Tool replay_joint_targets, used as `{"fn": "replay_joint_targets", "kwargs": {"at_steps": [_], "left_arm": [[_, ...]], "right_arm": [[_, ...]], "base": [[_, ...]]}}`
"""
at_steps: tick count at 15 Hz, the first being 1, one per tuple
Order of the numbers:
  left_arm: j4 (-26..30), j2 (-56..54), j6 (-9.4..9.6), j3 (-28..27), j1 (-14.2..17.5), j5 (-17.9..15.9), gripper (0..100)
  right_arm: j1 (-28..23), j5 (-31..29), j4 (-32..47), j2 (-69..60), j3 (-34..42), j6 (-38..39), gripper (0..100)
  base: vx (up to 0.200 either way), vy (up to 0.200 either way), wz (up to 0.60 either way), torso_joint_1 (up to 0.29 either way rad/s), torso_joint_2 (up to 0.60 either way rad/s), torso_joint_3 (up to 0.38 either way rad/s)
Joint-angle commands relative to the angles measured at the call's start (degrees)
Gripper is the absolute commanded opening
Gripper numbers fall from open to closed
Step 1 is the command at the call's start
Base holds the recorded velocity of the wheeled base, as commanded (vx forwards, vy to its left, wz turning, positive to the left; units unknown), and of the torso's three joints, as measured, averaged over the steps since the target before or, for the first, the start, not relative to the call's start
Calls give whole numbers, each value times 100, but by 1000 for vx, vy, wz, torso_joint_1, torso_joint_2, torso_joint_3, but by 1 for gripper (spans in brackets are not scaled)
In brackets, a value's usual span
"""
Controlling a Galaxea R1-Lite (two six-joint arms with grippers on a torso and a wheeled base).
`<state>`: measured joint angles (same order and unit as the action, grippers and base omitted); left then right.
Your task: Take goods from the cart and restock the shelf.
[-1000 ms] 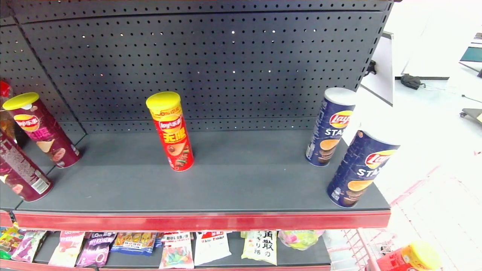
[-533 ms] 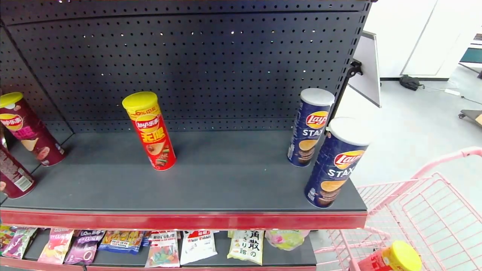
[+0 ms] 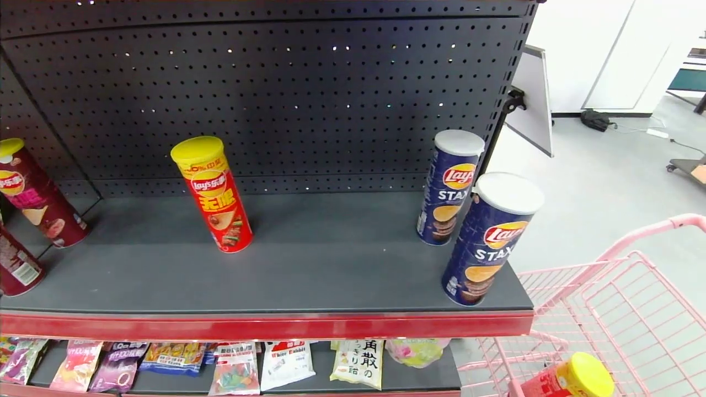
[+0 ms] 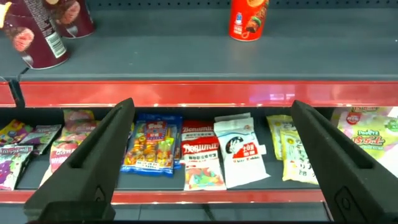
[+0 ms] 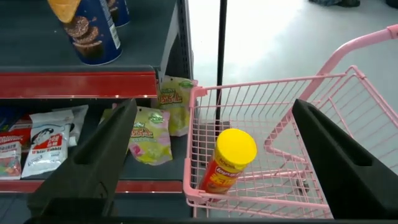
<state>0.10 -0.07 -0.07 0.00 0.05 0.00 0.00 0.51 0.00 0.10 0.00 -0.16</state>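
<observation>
Grey floor beside the shelving carries a pink wire cart (image 3: 634,309), and in its corner next to the shelf stands a red can with a yellow lid (image 5: 229,162), apart from both claws. The right gripper (image 5: 214,106) hangs above this cart with its two fingers wide apart and nothing between them.

Just beside the cart is the shelf (image 3: 309,275), a dark grey board with a red front strip and a perforated back panel. On its right end stand two blue cans, the front blue can (image 3: 488,237) near the edge and the rear blue can (image 3: 449,187) close behind it. A red can on the shelf (image 3: 212,196) stands alone left of the middle, well apart from the blue ones. Two maroon cans (image 3: 38,193) stand at the far left.

Below, the lower board holds a row of snack bags (image 4: 199,152). The left gripper (image 4: 211,109) is in front of this row, its fingers also spread and holding nothing.
</observation>
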Motion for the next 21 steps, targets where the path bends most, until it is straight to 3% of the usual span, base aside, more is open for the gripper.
{"fn": "replay_joint_targets", "kwargs": {"at_steps": [1,5,12,21], "left_arm": [[-1,7,-1,0,4,0,100],[-1,7,-1,0,-5,0,100],[-1,7,-1,0,4,0,100],[-1,7,-1,0,4,0,100]], "right_arm": [[0,-7,0,8,0,-2,100],[0,-7,0,8,0,-2,100],[0,-7,0,8,0,7,100],[0,-7,0,8,0,16,100]], "base": [[0,0,-600,-7,2,2],[0,0,-600,0,1,-1],[0,0,0,-12,20,16],[0,0,0,-137,343,197]]}}
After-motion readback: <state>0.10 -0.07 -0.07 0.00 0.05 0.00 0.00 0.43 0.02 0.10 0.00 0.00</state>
